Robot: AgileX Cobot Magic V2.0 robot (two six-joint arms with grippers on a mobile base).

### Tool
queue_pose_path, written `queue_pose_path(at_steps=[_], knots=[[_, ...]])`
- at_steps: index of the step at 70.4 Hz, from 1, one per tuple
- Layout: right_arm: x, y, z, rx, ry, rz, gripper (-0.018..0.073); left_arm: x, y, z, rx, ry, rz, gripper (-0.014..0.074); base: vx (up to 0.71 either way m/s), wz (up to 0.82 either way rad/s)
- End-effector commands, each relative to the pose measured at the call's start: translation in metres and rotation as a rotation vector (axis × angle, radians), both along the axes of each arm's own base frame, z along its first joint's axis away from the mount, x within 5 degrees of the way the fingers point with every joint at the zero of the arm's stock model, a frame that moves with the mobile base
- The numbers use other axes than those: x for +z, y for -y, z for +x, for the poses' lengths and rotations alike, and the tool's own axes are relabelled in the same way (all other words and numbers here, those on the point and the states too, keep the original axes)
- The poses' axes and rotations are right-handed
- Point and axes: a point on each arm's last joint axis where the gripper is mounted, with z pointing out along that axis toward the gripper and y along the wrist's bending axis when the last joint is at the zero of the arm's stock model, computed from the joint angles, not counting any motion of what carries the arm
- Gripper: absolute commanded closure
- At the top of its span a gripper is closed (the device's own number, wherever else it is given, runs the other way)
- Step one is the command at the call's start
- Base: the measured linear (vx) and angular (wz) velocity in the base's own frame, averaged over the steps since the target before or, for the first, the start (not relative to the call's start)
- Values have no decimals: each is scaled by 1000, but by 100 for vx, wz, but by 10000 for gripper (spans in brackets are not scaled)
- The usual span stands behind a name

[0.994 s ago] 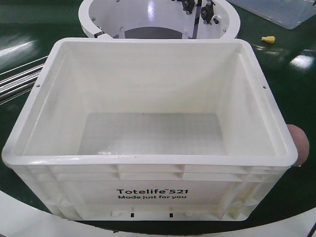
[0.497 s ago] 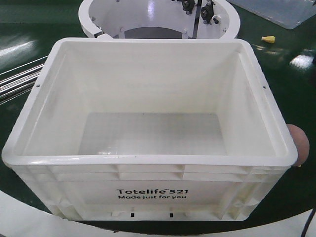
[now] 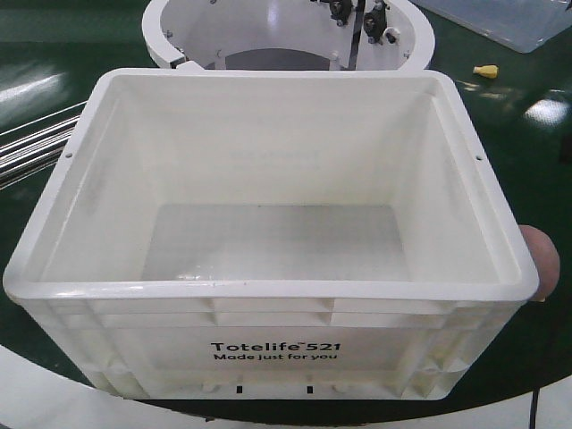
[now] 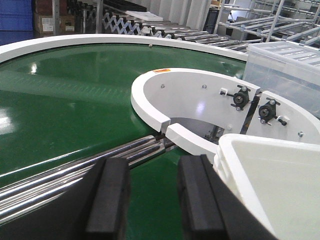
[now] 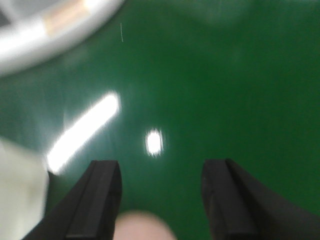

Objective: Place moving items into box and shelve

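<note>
Green conveyor belt [image 3: 527, 161] everywhere, shiny with lamp glare, curving around a white ring hub [image 4: 150, 107], with racking and roller lines way off in the background. The white Totelife tote [image 3: 268, 290] sits in the middle of the belt and there's nothing in it, so I'd say we're right at the first pick.

My right hand [image 5: 161, 175] is spread wide and holding nothing. Its camera is pretty smeared, but the pink-brown plush ball [image 5: 142, 226] pokes in at the bottom edge, roughly between the two fingers and a bit toward the left one. It's close under the hand, not yet between the pads. On the front camera that ball [image 3: 542, 259] peeks out from behind the tote's right wall, just beside it. I can't tell if it's touching. It's the only plush item I can find on any camera.

My left hand [image 4: 150, 170] is parted a moderate amount and empty. The tote's corner is just off its right finger and the steel rollers [image 4: 60, 175] run off to its left.

Next move as I read it: pull the right hand back and down so the ball sits fully between the fingers, then close gently since it's squishy. The tote wall is close, so I'd watch that finger. Then lift over the rim and drop it in.
</note>
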Motion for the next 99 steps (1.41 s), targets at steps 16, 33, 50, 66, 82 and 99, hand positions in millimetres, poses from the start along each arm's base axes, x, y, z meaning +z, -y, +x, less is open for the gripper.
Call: queue_pose_path(at_steps=[16, 33, 50, 66, 82, 99], knots=[[-40, 5, 19, 86, -190, 54, 139, 15, -1, -2, 7, 52, -10, 217, 0, 0], [-75, 6, 26, 98, -332, 124, 139, 15, -1, -2, 8, 52, -10, 219, 0, 0], [-115, -7, 36, 177, -449, 250, 148, 15, -1, -2, 12, 53, -10, 219, 0, 0], [-127, -36, 43, 261, -478, 219, 414, 16, -3, -2, 29, 57, -8, 219, 0, 0], [-102, -33, 43, 195, -385, 177, 571, 16, -5, -2, 55, 62, -6, 219, 0, 0], [-28, -33, 28, 144, -104, 86, 566, 16, -5, -2, 55, 62, -6, 219, 0, 0]])
